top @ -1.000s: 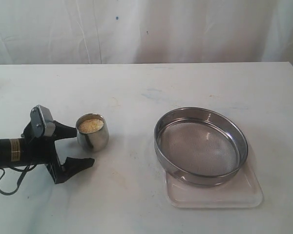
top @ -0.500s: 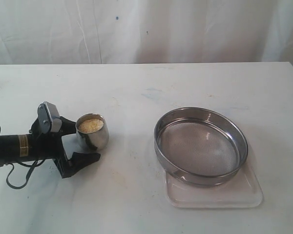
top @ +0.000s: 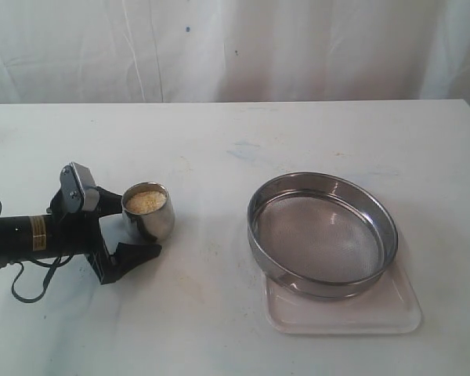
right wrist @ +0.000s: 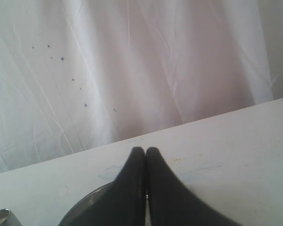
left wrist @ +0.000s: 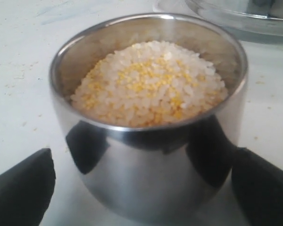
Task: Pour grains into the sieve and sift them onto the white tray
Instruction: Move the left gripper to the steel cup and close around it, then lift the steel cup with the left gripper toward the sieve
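Beside the left gripper (top: 139,229), a steel cup (top: 153,224) holds grains (left wrist: 148,84).

A small rounded steel cup (top: 149,213) is seen standing upright on the left part of a white bench (top: 219,133). Its polished wall is mirror-bright, and dark reflections are carried on it in the left wrist view. The bench top is scuffed, and a faint blue smudge (top: 243,150) is found near its middle, towards the back. Behind the bench a creased white cloth (top: 313,47) is hung as a backdrop, and a few small dark specks (top: 187,29) are scattered on it.
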`<state>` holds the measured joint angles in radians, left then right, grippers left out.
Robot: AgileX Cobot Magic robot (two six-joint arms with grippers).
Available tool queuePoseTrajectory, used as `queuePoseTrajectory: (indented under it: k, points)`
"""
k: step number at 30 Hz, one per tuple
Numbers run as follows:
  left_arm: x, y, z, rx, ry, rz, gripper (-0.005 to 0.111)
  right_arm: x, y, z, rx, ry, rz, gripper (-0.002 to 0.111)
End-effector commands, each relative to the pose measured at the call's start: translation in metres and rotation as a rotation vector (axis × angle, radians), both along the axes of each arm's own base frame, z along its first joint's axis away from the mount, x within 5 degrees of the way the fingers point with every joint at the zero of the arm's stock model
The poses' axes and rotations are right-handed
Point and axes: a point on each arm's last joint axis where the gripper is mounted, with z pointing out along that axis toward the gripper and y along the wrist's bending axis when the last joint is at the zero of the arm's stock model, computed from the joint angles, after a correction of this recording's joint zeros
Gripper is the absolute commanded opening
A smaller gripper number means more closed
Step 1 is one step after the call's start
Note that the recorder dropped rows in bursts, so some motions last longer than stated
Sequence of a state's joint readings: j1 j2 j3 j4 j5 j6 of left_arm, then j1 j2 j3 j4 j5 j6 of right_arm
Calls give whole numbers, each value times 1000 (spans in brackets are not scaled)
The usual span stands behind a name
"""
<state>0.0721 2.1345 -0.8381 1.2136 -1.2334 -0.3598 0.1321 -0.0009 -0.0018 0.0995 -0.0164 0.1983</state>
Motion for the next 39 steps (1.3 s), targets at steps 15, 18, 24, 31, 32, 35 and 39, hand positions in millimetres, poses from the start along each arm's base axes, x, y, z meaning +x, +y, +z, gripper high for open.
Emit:
queuePoseTrajectory:
  k: [15,18,24,31,32,35,39]
  points:
    - [4,-13,0,-4,-1,0,105,0,0,0,-4,-4,-5,0]
    - [7,-13,2,-8,-9,3,105,0,0,0,-4,-4,-5,0]
    - [9,-13,3,-9,-17,4,105,0,0,0,-4,-4,-5,0]
    - [13,-22,6,-13,-36,-7,105,0,0,0,-4,-4,-5,0]
    - [14,-23,7,-14,-41,-9,105,0,0,0,-4,-4,-5,0]
    - [15,-25,8,-20,-42,-5,105,0,0,0,-4,-4,-5,0]
    - [16,-24,9,-21,-46,0,105,0,0,0,-4,-4,-5,0]
